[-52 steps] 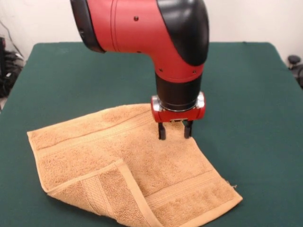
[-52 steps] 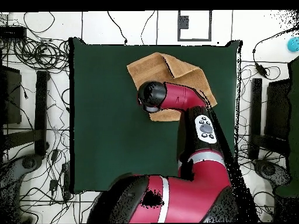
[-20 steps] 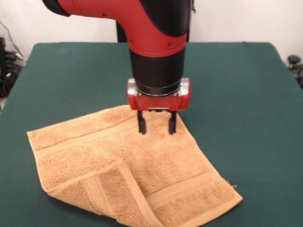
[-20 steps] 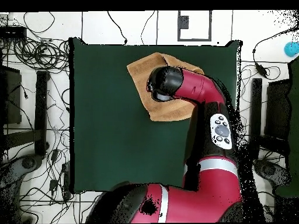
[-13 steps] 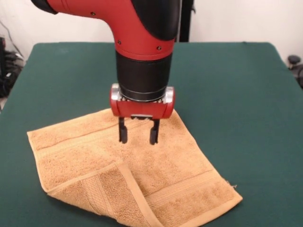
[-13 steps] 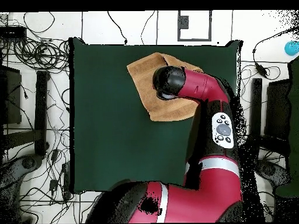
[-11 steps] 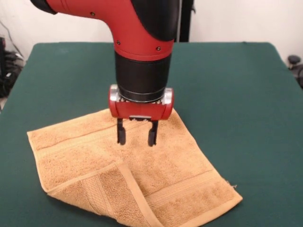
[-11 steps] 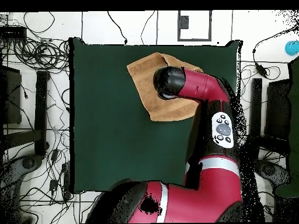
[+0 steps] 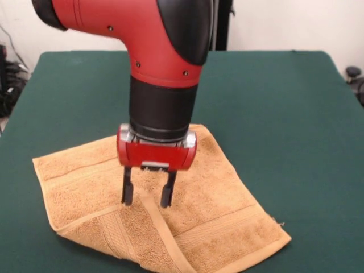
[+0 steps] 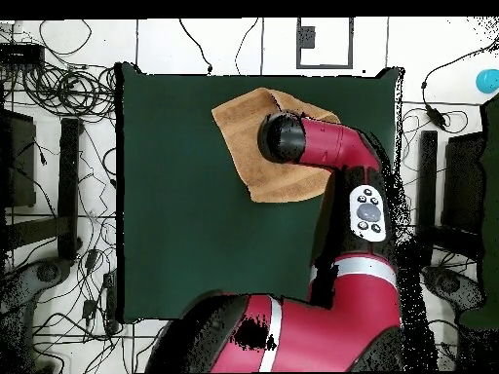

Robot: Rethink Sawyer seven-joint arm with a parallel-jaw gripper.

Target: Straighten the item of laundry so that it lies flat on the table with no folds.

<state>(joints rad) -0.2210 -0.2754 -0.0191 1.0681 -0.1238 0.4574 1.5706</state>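
The item of laundry, a tan-orange terry towel, lies on the green table with its near-left corner folded back over itself; the flap's hemmed edge runs diagonally. My gripper hangs open right at the top corner of that folded flap, one finger on each side of the hem, tips at or just above the cloth. Nothing is held between the fingers. In the overhead view the towel sits near the table's far edge, and the arm's wrist covers the gripper and much of the cloth.
Dark green cloth spreads wide around the towel. Cables and equipment lie on the floor beyond the table's edges. A black object sits off the table's right side.
The open gripper has travelled from the towel's far edge toward the front-left and come up higher, ending at the folded flap's corner. The towel has not moved.
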